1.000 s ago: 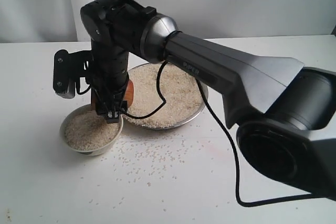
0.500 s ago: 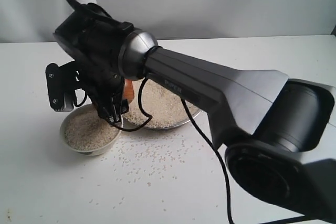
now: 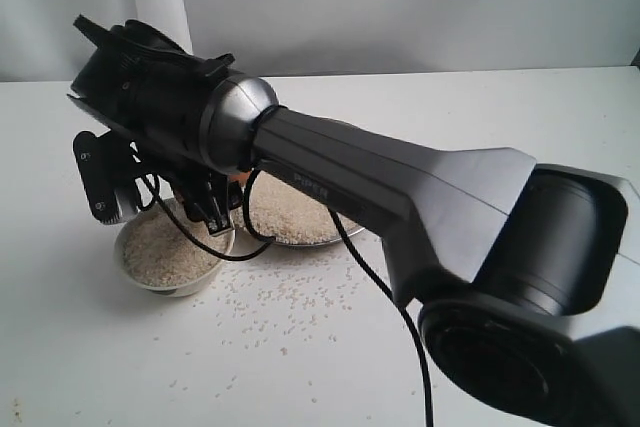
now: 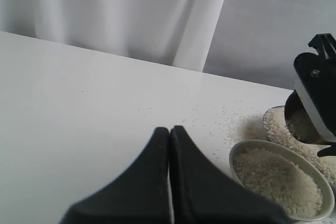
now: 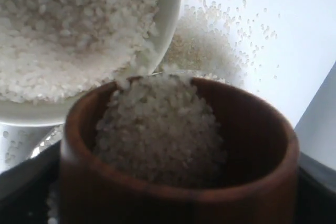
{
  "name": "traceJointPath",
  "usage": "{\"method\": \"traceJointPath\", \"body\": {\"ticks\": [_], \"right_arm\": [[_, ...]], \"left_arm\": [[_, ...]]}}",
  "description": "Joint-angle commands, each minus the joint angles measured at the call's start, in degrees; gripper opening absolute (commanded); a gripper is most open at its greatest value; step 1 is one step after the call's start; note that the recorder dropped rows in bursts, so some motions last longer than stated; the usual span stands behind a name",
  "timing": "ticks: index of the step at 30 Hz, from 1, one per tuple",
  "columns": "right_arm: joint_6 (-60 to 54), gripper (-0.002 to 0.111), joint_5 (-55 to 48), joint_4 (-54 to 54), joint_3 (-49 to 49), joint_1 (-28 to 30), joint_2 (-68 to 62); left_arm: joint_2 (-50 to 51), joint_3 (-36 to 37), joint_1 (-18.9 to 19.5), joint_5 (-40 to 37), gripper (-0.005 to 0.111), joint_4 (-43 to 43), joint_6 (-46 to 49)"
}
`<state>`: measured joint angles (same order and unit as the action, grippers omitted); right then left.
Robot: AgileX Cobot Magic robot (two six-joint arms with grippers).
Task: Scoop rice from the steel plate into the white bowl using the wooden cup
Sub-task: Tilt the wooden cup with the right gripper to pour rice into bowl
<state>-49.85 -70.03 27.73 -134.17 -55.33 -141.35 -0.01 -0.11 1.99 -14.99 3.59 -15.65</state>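
one loaded wooden cup (image 5: 252, 145) carries most of the risk here. the right gripper (image 3: 210, 215) grips it from both sides and holds it tipped above the white bowl (image 3: 150, 282), on the side facing the steel plate (image 3: 300, 241). the rice (image 5: 157, 129) is heaped to the cup's lip, and a few grains sit right at the bowl's rim. because the lip is so close to that rim and not over the middle, a quick tilt could send part of the load down the outside, adding to the loose grains (image 3: 290, 297) already on the table (image 3: 100, 367). the bowl looks well filled, so a fresh heap may slide off its mound and over the edge. if the cup dips lower it could knock the rim and shove the bowl. a black cable (image 3: 228, 258) loops low by the bowl and might drag through it. the left gripper (image 4: 169, 129) is pinched closed on nothing, near the bowl but apart from it.
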Motion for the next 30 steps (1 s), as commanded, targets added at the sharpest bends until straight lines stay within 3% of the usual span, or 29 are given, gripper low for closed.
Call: {"method": "traceJointPath", "body": {"ticks": [1,13,20,30], "right_arm": [[-0.4,0.000,0.1,1.8,0.1,-0.6,0.3],[-2.8,0.000,0.1,4.0,1.3,-2.5,0.3],[0.2,0.000,0.1,15.5,9.3,-4.1,0.3],[0.3,0.000,0.1,15.6,9.1,-5.4,3.2]], "left_arm": [[0.0,0.1,-0.3,0.2,0.000,-0.1,-0.1],[0.0,0.1,-0.3,0.2,0.000,-0.1,-0.1],[0.0,0.1,-0.3,0.2,0.000,-0.1,-0.1],[0.0,0.1,-0.3,0.2,0.000,-0.1,-0.1]]}}
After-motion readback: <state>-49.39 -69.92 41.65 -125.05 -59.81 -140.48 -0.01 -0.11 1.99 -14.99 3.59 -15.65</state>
